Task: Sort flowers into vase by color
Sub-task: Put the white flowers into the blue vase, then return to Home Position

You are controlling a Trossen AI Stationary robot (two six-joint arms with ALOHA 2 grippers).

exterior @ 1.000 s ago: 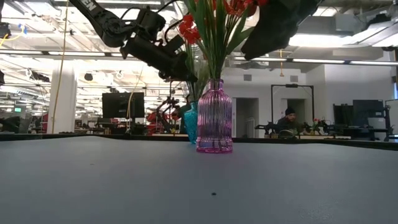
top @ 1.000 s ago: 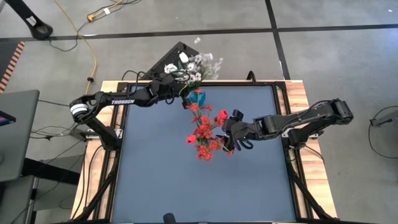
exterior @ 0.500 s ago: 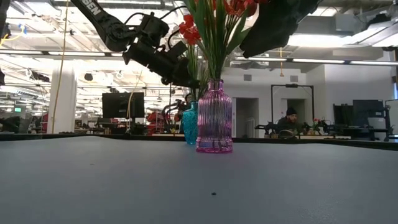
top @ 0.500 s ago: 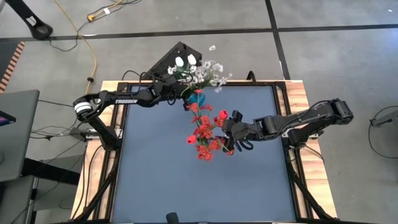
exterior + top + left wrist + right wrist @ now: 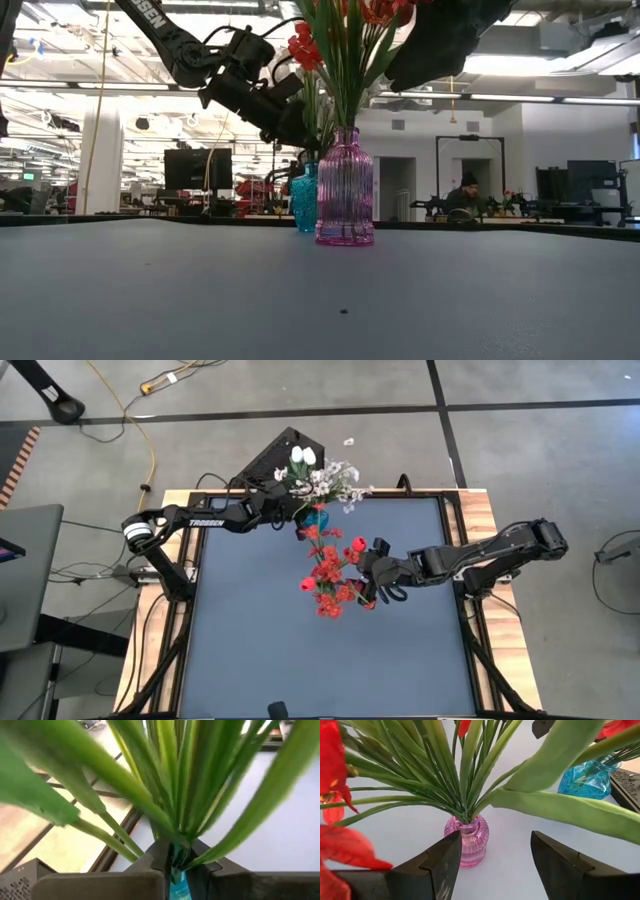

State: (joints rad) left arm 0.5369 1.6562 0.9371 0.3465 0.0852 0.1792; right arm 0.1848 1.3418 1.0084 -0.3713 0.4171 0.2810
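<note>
Since a second ago the white flowers have swung upright over the blue vase, stems pinched in the left gripper — loosen only once they sit deep. Right gripper, jaws apart, waits by the pink vase of red flowers. Grey tabletop; open office behind, a person seated far off.

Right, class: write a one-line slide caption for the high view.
Left gripper holds white flowers at the blue vase; open right gripper waits beside red flowers.

Low view's top edge crops the red flowers; right gripper partly cut off.
</note>
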